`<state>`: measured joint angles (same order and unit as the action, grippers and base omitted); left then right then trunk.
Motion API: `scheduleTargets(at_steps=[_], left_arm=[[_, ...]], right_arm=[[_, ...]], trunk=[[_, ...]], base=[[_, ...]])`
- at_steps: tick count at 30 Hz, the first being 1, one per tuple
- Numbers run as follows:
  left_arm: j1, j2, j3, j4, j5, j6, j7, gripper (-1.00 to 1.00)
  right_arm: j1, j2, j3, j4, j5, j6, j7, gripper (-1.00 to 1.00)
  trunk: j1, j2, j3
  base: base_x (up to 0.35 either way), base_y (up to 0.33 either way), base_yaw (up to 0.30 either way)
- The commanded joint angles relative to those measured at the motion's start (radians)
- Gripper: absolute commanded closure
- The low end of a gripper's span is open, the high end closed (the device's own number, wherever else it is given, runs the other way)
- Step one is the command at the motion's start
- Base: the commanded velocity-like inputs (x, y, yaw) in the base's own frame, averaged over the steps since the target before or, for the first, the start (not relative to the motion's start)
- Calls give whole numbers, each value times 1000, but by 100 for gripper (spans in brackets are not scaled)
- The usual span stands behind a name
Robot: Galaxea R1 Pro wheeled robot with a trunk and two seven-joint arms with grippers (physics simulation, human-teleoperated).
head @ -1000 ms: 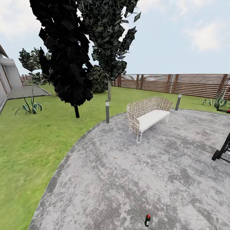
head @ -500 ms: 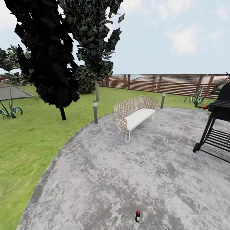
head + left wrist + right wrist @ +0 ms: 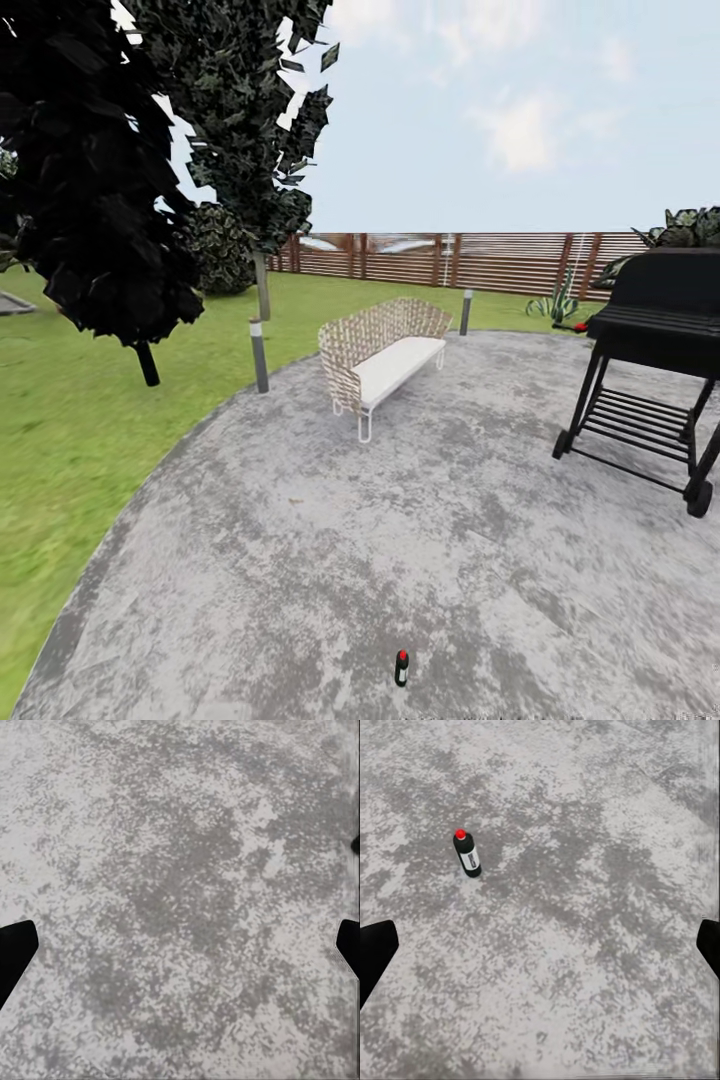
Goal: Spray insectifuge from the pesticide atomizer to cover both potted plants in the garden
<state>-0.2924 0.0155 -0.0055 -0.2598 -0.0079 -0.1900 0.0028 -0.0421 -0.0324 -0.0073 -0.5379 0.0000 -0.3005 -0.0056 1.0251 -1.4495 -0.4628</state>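
Observation:
The pesticide atomizer (image 3: 401, 667), a slim dark bottle with a white label and a red top, stands upright on the grey stone paving (image 3: 420, 520) close in front of me. The right wrist view has the atomizer (image 3: 467, 854) standing on the paving well ahead of my right gripper (image 3: 540, 949), which is open and empty; its dark fingertips (image 3: 375, 952) sit far apart. My left gripper (image 3: 180, 945) is open too, over bare paving. The two potted plants are out of view.
A woven white bench (image 3: 380, 355) stands mid-paving. A black grill (image 3: 655, 340) is at the right. Grey bollard lamps (image 3: 259, 355) (image 3: 465, 312) edge the paving. Lawn (image 3: 80, 440) and dark trees (image 3: 100, 200) lie left, and a brown slatted fence (image 3: 450, 260) runs behind.
The head camera has swung to the right, so the whole scene slid left and the black grill came fully into view. The atomizer stands on the same spot of paving.

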Motion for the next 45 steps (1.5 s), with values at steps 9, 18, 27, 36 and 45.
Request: scheduleTargets(at_steps=[9,18,27,36,45], left_arm=[[-2,0,0,0,-1,-3,-1,-100],[-2,0,-1,1,0,-3,-4,-100],[-2,0,-1,1,-1,-3,-4,-100],[-2,0,-1,1,0,-3,-4,-100],[-3,3,-1,0,-1,-3,-4,-100]], right_arm=[[-1,0,0,1,0,-3,-1,-100],[-1,0,0,1,0,-3,0,-100],[-1,0,0,2,0,-3,1,-100],[-1,0,0,3,0,-3,0,-100],[-1,0,0,3,0,-2,0,-100]], trunk=[[0,-1,-1],[0,-1,-1],[0,-1,-1],[0,-1,-1],[0,-1,-1]], base=[[0,48,-267],[0,295,-267],[0,303,-267],[71,299,-268],[178,288,-268]])
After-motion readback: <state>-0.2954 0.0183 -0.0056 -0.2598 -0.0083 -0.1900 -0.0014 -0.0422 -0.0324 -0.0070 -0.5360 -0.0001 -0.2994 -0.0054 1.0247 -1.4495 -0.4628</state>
